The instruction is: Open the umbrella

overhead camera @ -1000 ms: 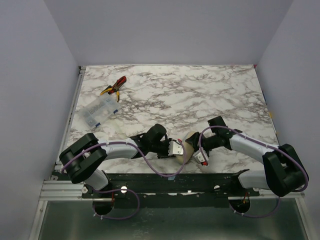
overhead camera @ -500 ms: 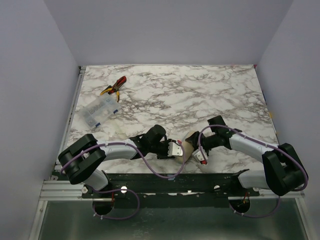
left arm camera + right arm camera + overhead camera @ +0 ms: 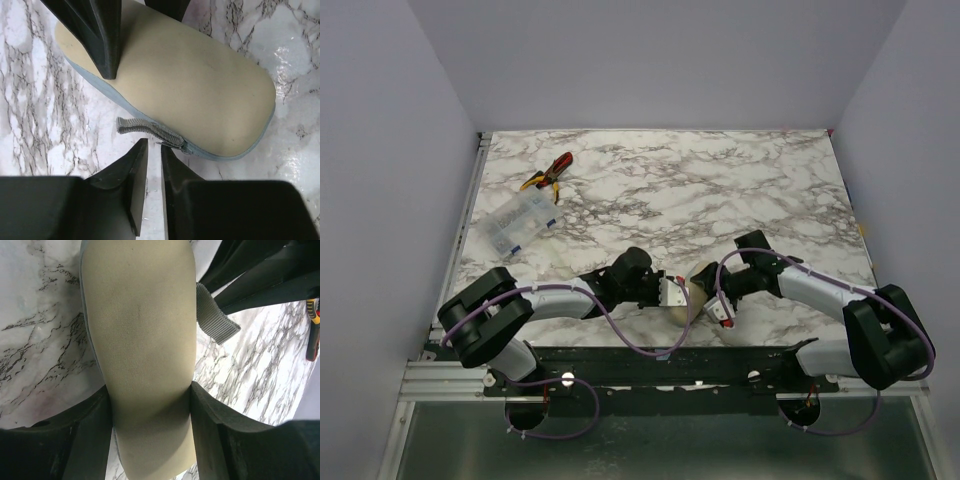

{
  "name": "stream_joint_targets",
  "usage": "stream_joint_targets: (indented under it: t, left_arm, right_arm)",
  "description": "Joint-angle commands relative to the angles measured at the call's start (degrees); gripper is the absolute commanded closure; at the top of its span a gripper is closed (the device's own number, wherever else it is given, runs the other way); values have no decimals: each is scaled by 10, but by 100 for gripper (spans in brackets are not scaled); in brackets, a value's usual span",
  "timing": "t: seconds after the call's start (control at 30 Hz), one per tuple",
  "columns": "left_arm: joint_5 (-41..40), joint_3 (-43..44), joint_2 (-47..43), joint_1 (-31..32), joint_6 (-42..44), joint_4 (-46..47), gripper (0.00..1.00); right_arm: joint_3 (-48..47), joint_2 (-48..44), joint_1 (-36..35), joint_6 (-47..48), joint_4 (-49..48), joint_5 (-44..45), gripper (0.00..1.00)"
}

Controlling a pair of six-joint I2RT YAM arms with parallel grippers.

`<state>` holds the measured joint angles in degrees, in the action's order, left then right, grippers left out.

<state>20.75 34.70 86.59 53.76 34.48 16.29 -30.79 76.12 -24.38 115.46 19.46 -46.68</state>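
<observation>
A cream tube-shaped fabric sleeve lies near the table's front edge between the two arms. The umbrella itself does not show in any view. My right gripper is shut across the sleeve, squeezing it near one end. In the top view the right gripper is at the sleeve's right side. A grey zipper pull tab hangs from the sleeve's blue-grey zipper edge. My left gripper sits just short of that tab, open by only a narrow gap with nothing in it. The tab also shows in the right wrist view.
Red and yellow pliers lie at the far left of the marble table. A clear plastic box sits just in front of them. The table's front edge runs close below both grippers.
The left gripper has crept a little away from the front edge, closer to the sleeve. The right gripper has kept its hold.
</observation>
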Motion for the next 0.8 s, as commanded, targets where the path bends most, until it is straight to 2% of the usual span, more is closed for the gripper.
stream_joint_targets:
  t: [0.0, 0.2, 0.23, 0.33, 0.43, 0.6, 0.77]
  left_arm:
    - [18, -3, -1, 5, 8, 47, 86]
    - [60, -19, -16, 5, 32, 26, 99]
    - [61, -21, -18, 5, 33, 22, 98]
    - [53, -30, -22, 5, 33, 17, 81]
    - [32, -40, -26, 3, 24, 18, 72]
    - [18, -61, -50, -12, 6, 14, 72]
    - [37, -77, -76, -14, -9, 11, 72]
  right_arm:
    - [-1, 21, -4, -19, 24, 14, 66]
    - [-3, 21, -4, -31, 22, 19, 67]
    - [-3, 21, -3, -32, 22, 19, 67]
    - [-3, 21, -3, -32, 22, 19, 67]
    - [-2, 19, -3, -31, 22, 19, 67]
    - [-1, 16, -3, -33, 23, 20, 67]
    - [-2, 16, -2, -30, 28, 20, 67]
